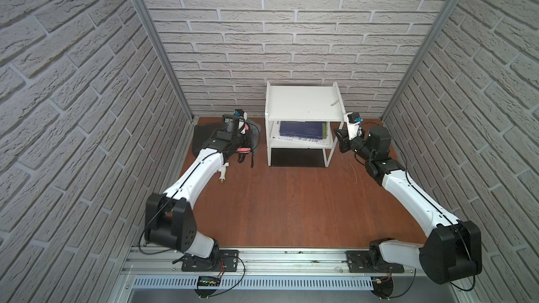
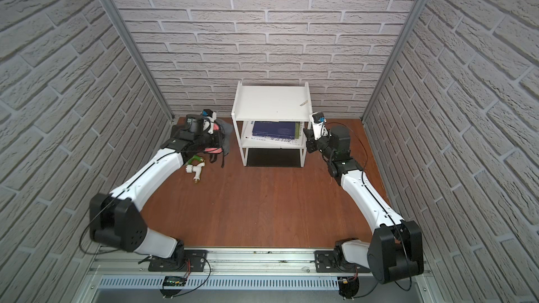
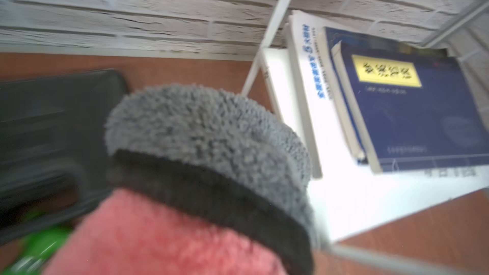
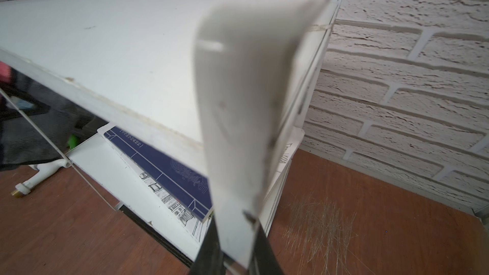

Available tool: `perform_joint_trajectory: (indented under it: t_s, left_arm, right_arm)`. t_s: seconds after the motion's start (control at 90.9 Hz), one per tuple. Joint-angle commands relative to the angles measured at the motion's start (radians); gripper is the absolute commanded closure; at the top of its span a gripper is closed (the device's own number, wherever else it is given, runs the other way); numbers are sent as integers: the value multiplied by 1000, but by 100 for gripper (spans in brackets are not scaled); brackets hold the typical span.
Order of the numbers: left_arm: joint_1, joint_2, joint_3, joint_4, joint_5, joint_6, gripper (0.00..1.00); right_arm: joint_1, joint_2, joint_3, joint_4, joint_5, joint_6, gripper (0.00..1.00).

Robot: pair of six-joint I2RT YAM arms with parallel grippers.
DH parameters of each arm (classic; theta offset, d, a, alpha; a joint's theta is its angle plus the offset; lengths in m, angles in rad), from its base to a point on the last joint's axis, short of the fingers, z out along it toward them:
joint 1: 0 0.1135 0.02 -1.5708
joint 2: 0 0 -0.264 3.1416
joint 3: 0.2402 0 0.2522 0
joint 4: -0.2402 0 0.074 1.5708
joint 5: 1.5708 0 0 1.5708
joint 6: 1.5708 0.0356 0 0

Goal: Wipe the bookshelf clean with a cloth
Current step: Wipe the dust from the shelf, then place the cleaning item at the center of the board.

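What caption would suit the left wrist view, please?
Grey-and-pink cloth fills the foreground beside the bookshelf holding stacked books.

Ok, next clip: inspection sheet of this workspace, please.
Surface: brown wood-look table, scratched near the right arm.
Job's things: white bookshelf at the back wall, books on its middle shelf; grey-pink cloth.
Clutter: black case, white pipe fitting, small strip on the top board.
Grippers: left gripper shut on cloth; right gripper shut on the bookshelf's side panel.
Cables: black leads at the bases.
Surroundings: brick-pattern walls.
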Motion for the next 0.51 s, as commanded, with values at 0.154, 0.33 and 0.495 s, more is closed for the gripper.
perform_joint_trajectory:
  t_s: [0.154, 0.33, 0.495]
  left_arm:
    - [-174, -444, -51, 43, -134, 76, 100]
    - [-242, -515, -88, 37, -66, 23, 100]
    - [-320, -603, -176, -46, -1, -119, 100]
  right_arm:
    - [38, -128, -86, 7, 69, 75, 53]
    - [38, -295, -192, 43, 220, 138, 1]
    - [38, -426, -307, 32, 497, 253, 1]
